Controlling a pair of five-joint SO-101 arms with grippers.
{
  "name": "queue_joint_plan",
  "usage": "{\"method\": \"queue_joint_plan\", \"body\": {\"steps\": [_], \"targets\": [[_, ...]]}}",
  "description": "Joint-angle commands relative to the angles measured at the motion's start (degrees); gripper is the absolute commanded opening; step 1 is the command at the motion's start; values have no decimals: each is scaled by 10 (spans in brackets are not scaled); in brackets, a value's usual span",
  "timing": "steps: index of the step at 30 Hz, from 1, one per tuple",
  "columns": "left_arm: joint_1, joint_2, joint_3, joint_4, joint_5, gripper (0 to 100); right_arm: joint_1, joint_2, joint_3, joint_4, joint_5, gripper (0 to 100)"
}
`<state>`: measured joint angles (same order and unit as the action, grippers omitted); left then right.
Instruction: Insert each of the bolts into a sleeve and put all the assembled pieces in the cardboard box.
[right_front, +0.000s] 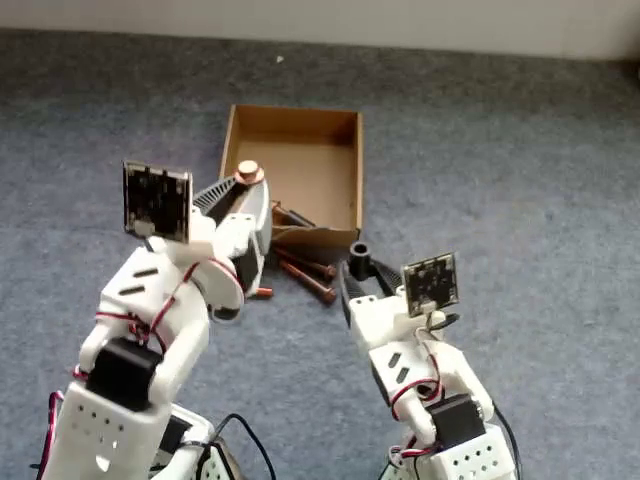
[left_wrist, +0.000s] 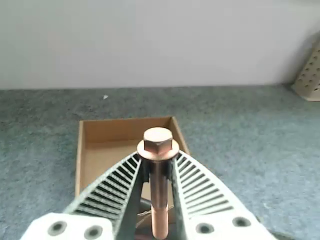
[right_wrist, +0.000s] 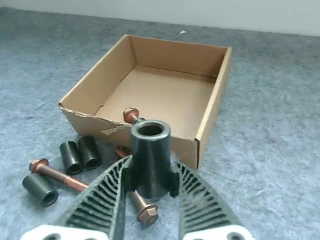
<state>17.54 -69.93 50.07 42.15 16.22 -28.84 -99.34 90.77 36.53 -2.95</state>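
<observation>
High view: box (right_front: 310, 165) upper centre; left claw (right_front: 247, 188) clamped on a bolt (right_front: 250, 172) at its lower left corner; right claw (right_front: 359, 265) clamped on a sleeve (right_front: 359, 249) below its right corner; loose bolts (right_front: 310, 280) between.
Left wrist view: bolt upright, centre.
Right wrist view: sleeve upright; three loose sleeves (right_wrist: 71, 157) lower left.

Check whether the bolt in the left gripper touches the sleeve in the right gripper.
Apart. The high view shows the bolt near the cardboard box's left wall and the sleeve off its near right corner, a clear gap between them.
</observation>
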Motion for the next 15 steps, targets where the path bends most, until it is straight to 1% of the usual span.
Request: {"method": "queue_joint_plan", "body": {"steps": [1,4,8,11,15], "targets": [[37,-67,24,-20,9,6,-43,-28,0,1,12,5],[50,-119,66,-37,5,6,-71,-36,8,1,40,5],[60,-166,123,-78,4,6,-95,-49,8,1,46,5],[64,-176,148,-100,4,6,-111,-55,9,1,46,5],[65,-176,160,-107,4,6,-125,-55,9,1,46,5]]}}
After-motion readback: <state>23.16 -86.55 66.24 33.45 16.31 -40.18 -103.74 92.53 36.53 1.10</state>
